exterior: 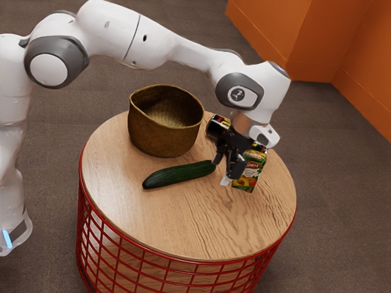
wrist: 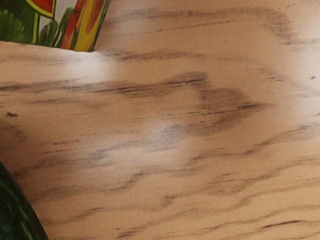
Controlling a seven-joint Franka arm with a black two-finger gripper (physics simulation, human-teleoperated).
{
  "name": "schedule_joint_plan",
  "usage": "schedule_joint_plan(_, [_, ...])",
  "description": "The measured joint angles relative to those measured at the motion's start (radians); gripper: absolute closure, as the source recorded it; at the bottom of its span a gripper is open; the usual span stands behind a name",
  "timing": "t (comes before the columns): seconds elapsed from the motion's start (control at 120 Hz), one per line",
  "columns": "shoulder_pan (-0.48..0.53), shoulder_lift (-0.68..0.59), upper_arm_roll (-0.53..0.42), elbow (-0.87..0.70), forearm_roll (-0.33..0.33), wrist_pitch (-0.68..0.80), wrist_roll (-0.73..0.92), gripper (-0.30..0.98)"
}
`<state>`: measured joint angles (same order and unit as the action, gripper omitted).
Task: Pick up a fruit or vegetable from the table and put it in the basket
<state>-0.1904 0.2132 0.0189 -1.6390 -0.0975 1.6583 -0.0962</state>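
- The claw point(exterior: 220, 172) hangs low over the bench point(exterior: 183, 226), aimed down, its two fingers spread with a gap between them; the arm point(exterior: 183, 52) comes over from the exterior view's left and bends down at the wrist.
- The cucumber point(exterior: 179, 174) lies flat on the bench, one end close to the claw's nearer-to-basket finger—whether they touch, I can't tell. Its long axis slants from that end toward the exterior view's lower left, passing in front of the basket.
- Just past the claw, on the side away from the cucumber, a printed carton point(exterior: 252, 174) stands upright.
- A dark container point(exterior: 217, 127) sits behind the claw, partly hidden.
- The basket point(exterior: 162, 135) is beyond the cucumber, its mouth up; the exterior view shows it whole—and orange walls point(exterior: 269, 36) farther off.
- The wrist view brings up close the wood grain, the carton's lower edge and a dark green piece of the cucumber.
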Motion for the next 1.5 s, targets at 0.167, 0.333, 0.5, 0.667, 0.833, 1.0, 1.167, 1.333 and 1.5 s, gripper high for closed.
schedule_joint_plan(0.167, [-0.001,-0.069,0.000,-0.069,-0.005,0.046,-0.097,0.00])
schedule_joint_plan(0.333, [0.013,-0.093,0.007,-0.134,-0.016,0.066,-0.199,0.00])
schedule_joint_plan(0.5, [0.062,-0.100,0.013,-0.197,-0.016,0.076,-0.276,0.00])
schedule_joint_plan(0.667, [0.066,-0.097,0.012,-0.232,-0.016,0.090,-0.334,-0.01])
schedule_joint_plan(0.833, [0.062,-0.101,0.012,-0.237,-0.013,0.103,-0.374,0.00])
schedule_joint_plan(1.0, [0.065,-0.112,0.012,-0.224,0.000,0.110,-0.401,0.00])
schedule_joint_plan(1.167, [0.064,-0.123,0.012,-0.240,0.036,0.111,-0.411,0.00])
schedule_joint_plan(1.333, [0.055,-0.131,0.009,-0.246,0.098,0.113,-0.396,0.00])
schedule_joint_plan(1.5, [0.021,-0.173,0.010,-0.275,0.116,0.116,-0.382,0.00])
